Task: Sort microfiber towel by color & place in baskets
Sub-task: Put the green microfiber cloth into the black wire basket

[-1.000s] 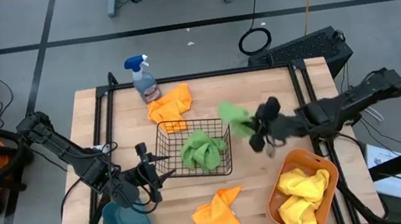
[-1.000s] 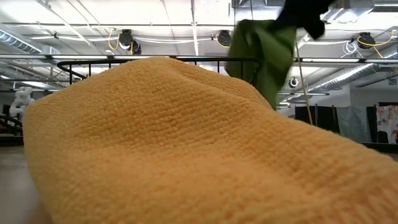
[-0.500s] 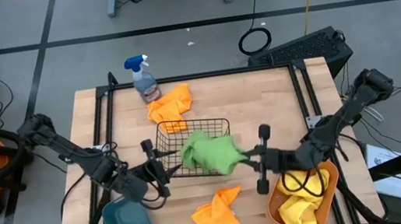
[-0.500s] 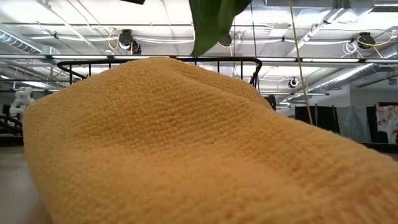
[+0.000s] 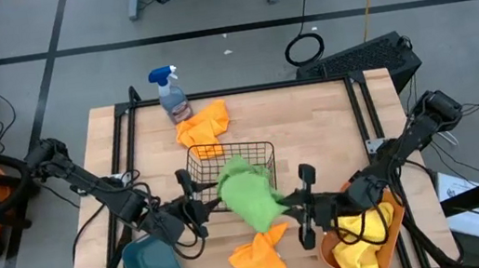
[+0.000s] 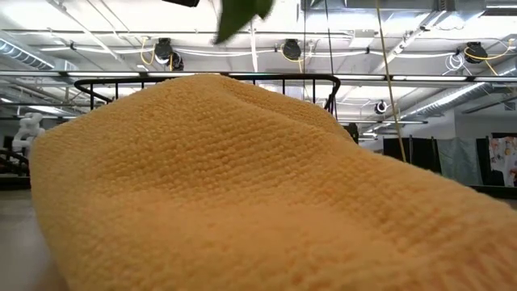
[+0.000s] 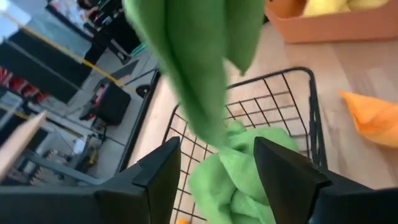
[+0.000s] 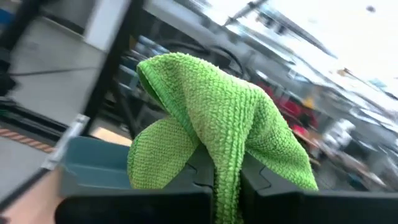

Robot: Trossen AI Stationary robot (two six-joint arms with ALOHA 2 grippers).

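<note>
Green towel (image 5: 250,198), clamped in right pincer (image 5: 298,203), hides wire basket's (image 5: 195,166) near rim (left pincer (image 5: 192,208) spread).

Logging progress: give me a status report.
Right gripper shut on green towel, held over black wire basket. Left gripper open beside it. Nothing blocking.
</note>
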